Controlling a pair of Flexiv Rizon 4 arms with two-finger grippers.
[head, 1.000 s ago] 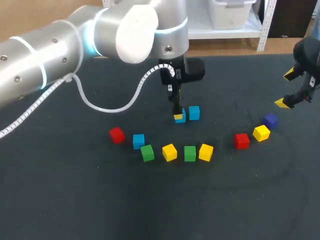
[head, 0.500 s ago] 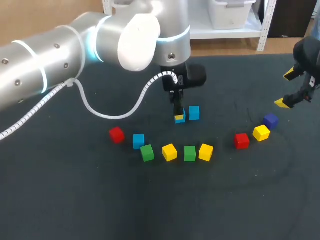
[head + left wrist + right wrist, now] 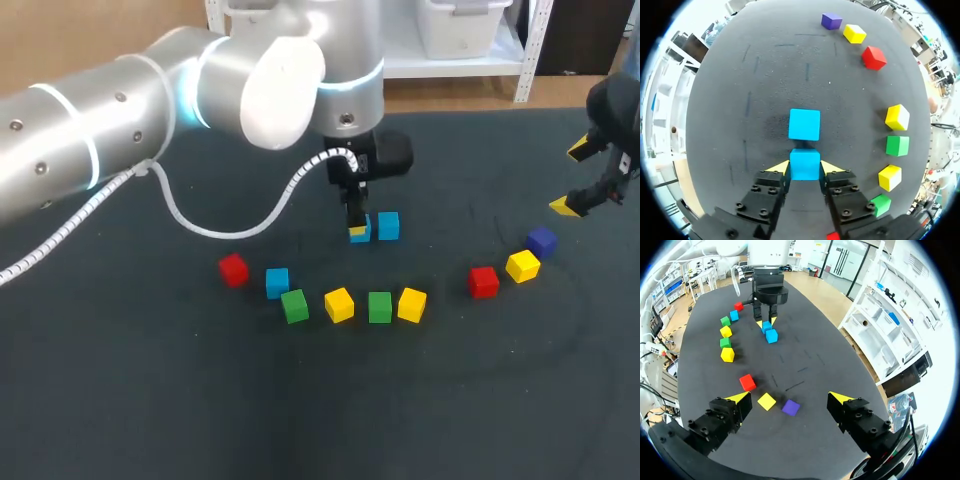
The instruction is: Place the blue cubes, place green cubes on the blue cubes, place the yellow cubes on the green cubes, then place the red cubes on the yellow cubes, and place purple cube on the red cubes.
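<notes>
My left gripper (image 3: 358, 228) stands upright over the table's middle, its yellow tips pressed against both sides of a blue cube (image 3: 805, 164) that rests on the cloth. A second blue cube (image 3: 388, 225) sits just to the right of it, nearly touching. A third blue cube (image 3: 277, 282) lies in a curved row with a red cube (image 3: 233, 269), two green cubes (image 3: 294, 306) and two yellow cubes (image 3: 339, 304). At the right sit a red cube (image 3: 483, 282), a yellow cube (image 3: 522, 266) and the purple cube (image 3: 541, 241). My right gripper (image 3: 572, 178) hangs open above the purple cube, holding nothing.
The dark table cloth (image 3: 200, 400) has free room in front of the row and at the left. My left arm's white cable (image 3: 230, 215) loops above the cloth behind the row.
The left gripper's fingers have closed in from wide open onto the blue cube. The cubes and the right arm have not moved.
</notes>
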